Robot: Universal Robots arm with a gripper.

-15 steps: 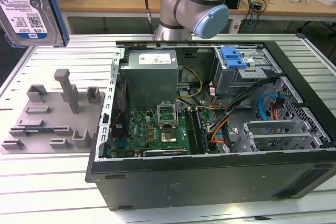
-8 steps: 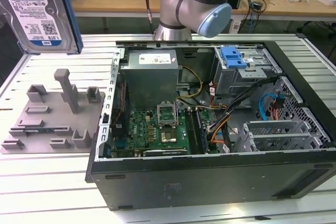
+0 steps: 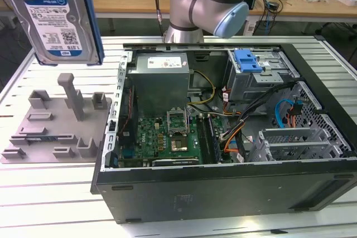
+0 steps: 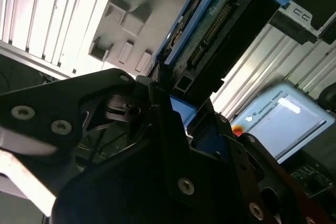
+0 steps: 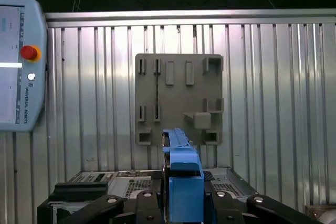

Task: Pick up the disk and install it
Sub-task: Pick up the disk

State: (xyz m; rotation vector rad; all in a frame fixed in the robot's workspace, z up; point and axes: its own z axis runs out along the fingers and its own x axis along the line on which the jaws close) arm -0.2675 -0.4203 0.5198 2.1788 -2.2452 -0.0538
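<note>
I have the disk [image 3: 56, 15] lifted high over the tabletop [image 3: 56, 199] at the exterior view's left. It hangs upright above the grey plate [image 3: 56, 121] and well apart from it. That view gives me the white-and-blue label face-on. Both wrist views give me the grip instead: the gripper [image 5: 184, 203] pinches the disk edge-on, black fingers [image 4: 160, 114] pressed against its blue frame. The first wrist view adds a control pendant [image 5: 16, 66] lying beside the plate. The open computer case [image 3: 223, 137] sits just beside the plate, toward the exterior view's right.
</note>
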